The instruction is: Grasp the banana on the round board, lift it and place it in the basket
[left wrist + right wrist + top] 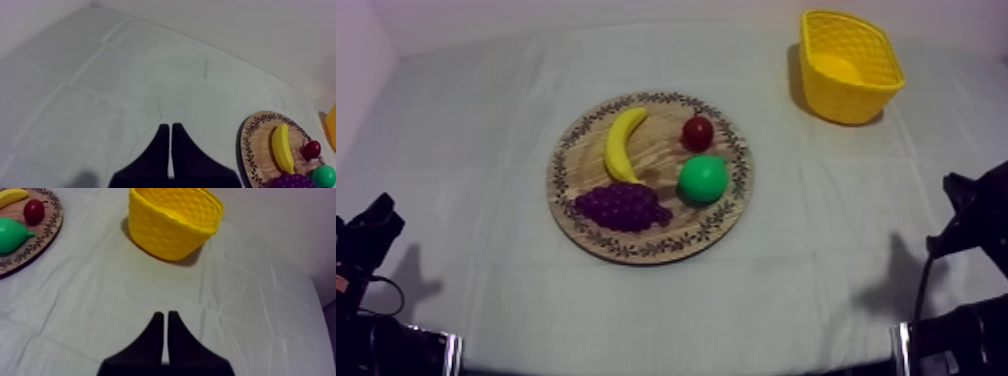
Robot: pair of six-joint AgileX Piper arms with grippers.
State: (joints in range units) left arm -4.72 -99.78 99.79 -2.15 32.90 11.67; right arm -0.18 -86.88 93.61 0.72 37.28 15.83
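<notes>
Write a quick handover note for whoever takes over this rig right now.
Left gripper: shut, empty, over bare cloth beside the wooden board.
Right gripper: shut, empty, near the yellow basket.
Banana lies on the board beside grapes, pear and small red fruit.
Done: nothing.
To do: grasp banana, carry to basket, release.

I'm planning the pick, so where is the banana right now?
In the top view the banana lies on the upper left part of the board, just above the grapes and left of the small red fruit.
</notes>
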